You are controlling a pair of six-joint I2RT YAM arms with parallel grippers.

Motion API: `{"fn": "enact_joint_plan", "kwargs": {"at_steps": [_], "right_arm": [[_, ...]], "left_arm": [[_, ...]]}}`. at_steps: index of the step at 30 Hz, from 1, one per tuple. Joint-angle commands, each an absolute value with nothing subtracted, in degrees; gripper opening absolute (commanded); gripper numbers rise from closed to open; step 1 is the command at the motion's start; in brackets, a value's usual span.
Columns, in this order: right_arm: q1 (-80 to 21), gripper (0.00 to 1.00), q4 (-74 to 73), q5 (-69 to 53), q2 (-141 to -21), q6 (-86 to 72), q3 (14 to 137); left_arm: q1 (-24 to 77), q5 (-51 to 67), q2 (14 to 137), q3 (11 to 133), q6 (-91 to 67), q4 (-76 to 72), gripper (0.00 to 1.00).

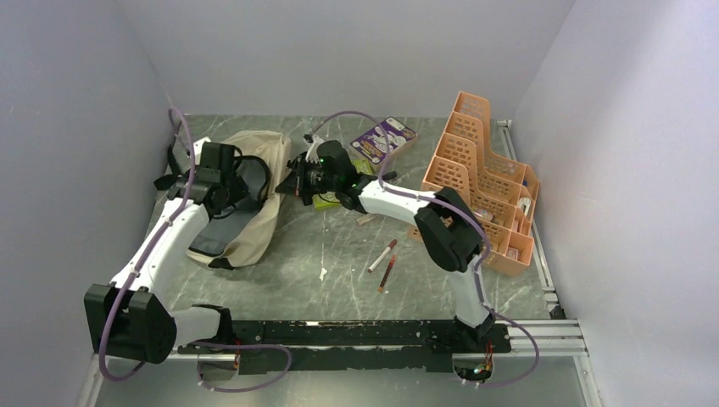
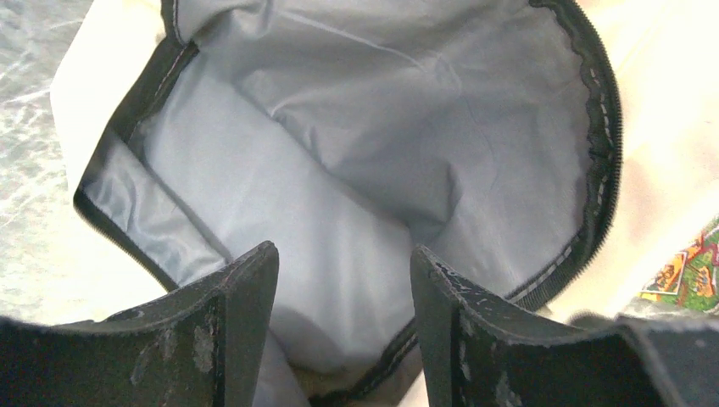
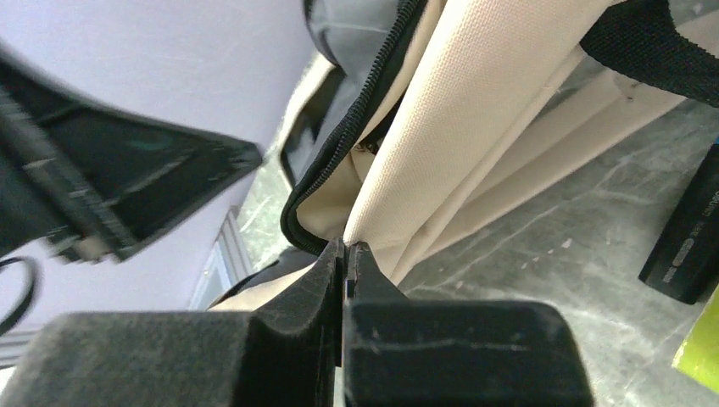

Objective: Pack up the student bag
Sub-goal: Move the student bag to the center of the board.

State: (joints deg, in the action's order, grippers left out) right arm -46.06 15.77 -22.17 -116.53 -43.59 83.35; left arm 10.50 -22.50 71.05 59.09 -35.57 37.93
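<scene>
The right gripper (image 3: 348, 248) has its jaws pressed together on a fold of the bag (image 3: 475, 110), pinching the beige cloth just below the black zipper (image 3: 356, 127). Grey lining (image 3: 356, 25) shows inside the opening. A black strap (image 3: 653, 42) crosses the bag. On the tabletop (image 3: 560, 254), apart from the bag, lie a black object (image 3: 687, 246) and something yellow-green (image 3: 702, 339).

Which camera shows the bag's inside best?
The left wrist view: it looks straight into the bag, all grey lining. The top view shows it small, partly under an arm; the right wrist view, mostly outer fabric.
</scene>
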Motion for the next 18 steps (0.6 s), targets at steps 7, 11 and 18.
{"fn": "enact_joint_plan", "kwargs": {"at_steps": [7,11,18], "right_arm": [[-45.97,0.0,11.74,-21.43,-128.33,-39.65,95.24],[-44.74,0.0,8.33,-21.64,-134.35,-37.69,102.79],[-42.61,0.11,2.06,-15.77,-139.71,-32.41,111.78]], "left_arm": [[6.37,-20.37,68.64,57.06,-32.77,39.49,0.63],[5.91,-19.62,68.72,55.6,-32.33,38.68,0.62],[5.38,-19.55,68.86,54.66,-31.67,38.23,0.62]]}}
